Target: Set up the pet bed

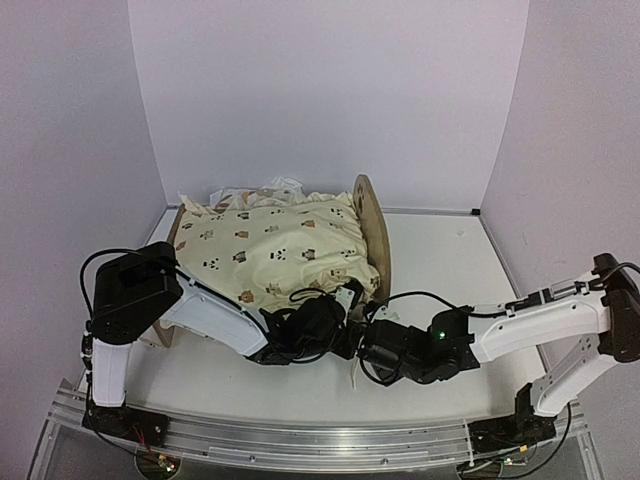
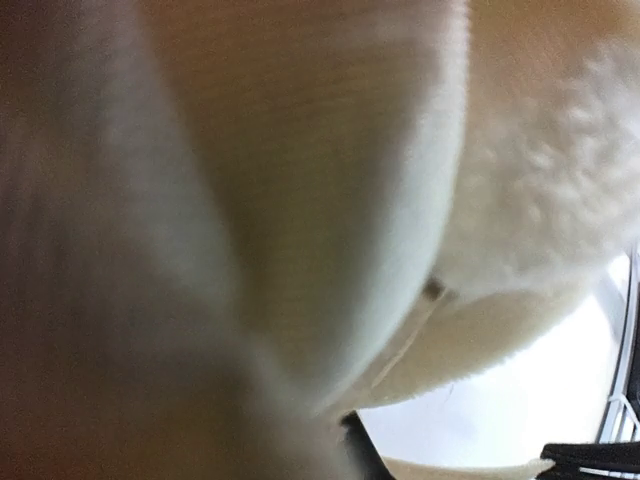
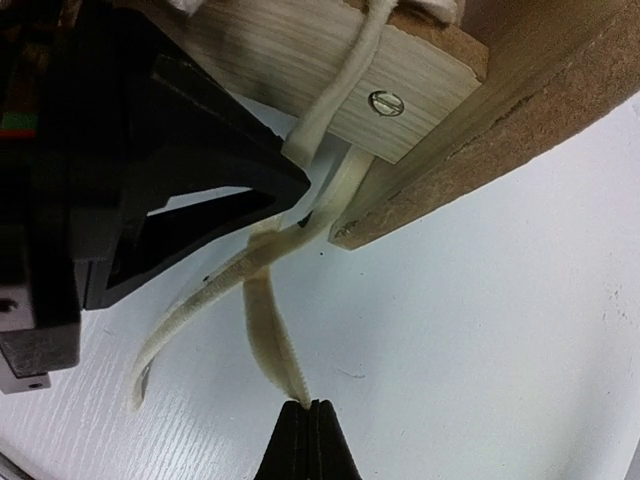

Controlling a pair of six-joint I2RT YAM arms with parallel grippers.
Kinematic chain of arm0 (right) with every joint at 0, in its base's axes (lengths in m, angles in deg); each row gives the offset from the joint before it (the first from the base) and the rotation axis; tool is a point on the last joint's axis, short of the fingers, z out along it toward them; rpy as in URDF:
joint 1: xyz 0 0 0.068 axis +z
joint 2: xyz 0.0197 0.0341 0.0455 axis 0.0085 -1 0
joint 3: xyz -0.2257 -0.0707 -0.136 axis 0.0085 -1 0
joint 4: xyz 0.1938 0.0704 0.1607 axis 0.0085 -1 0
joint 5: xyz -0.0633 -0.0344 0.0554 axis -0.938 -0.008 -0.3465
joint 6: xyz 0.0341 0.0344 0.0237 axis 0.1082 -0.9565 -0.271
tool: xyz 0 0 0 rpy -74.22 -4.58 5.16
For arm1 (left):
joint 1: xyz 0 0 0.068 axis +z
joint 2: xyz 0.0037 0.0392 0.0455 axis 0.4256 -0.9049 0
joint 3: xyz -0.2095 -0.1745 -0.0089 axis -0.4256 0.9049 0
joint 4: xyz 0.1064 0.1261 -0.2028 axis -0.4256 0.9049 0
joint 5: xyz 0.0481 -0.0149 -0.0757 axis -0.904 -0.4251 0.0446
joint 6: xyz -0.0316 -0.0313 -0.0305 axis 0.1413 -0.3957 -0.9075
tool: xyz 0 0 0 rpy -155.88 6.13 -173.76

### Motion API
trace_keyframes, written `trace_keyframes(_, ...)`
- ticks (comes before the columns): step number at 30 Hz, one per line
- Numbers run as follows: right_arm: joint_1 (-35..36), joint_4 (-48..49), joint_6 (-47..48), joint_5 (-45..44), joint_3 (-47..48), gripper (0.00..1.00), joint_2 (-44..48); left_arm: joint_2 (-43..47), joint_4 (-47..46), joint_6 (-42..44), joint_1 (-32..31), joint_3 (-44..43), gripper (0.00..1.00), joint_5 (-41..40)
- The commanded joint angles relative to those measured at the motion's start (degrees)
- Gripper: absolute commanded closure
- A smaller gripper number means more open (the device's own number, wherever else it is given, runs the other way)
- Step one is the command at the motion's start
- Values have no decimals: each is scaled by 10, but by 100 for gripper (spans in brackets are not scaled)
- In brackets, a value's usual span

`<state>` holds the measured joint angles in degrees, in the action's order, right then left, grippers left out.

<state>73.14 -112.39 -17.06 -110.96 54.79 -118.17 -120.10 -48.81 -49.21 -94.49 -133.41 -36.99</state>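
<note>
We take this for a robotics lab cell: plain white walls (image 1: 320,90) box in a white bench (image 1: 440,260), and an aluminium rail (image 1: 320,437) along its near edge carries the left arm (image 1: 210,315) and right arm (image 1: 540,325), cables trailing.

The quilt (image 1: 275,245) covers the pet bed (image 1: 372,222), hiding its base and most of its left end board in the top view, where the left gripper (image 1: 340,306) has its fingers lost among dark wrist housings. The left wrist view is a close blur of cream fabric with no fingers to be made out. The right wrist view's lower edge cuts off all but the tips of the right gripper (image 3: 308,412), and the tie strap (image 3: 266,320) vanishes between them.
</note>
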Motion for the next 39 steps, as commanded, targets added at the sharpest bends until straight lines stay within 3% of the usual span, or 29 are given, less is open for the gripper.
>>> trace_keyframes(1, -3, -4, 1, -7, 13, 100, 24, -14, -31, 23, 8, -33, 86, -27)
trace_keyframes(3, -3, -5, 2, -7, 11, 100, 27, -20, -29, 22, 10, -39, 80, -29)
trace_keyframes(6, -4, -4, 1, -6, 9, 100, 34, -27, -15, 9, 10, -48, 55, -39)
trace_keyframes(8, -4, -5, 1, -6, 7, 100, 38, -27, -23, 1, 10, -41, 50, -45)
trace_keyframes(11, -4, -5, 0, -3, 7, 100, 40, -26, -44, 5, 11, -32, 58, -46)
trace_keyframes(14, -4, -5, -1, -3, 7, 100, 39, -27, -73, 12, 11, -22, 77, -42)
trace_keyframes(19, -4, -4, -2, -12, 6, 100, 39, -36, -120, 25, 12, -12, 100, -27)
trace_keyframes(28, -51, -4, -17, -7, 23, 100, 36, 5, -151, 17, 12, 47, 100, -16)
trace_keyframes(39, -83, 3, -7, 14, 81, 100, -21, 22, -138, 18, 12, 51, 100, 25)
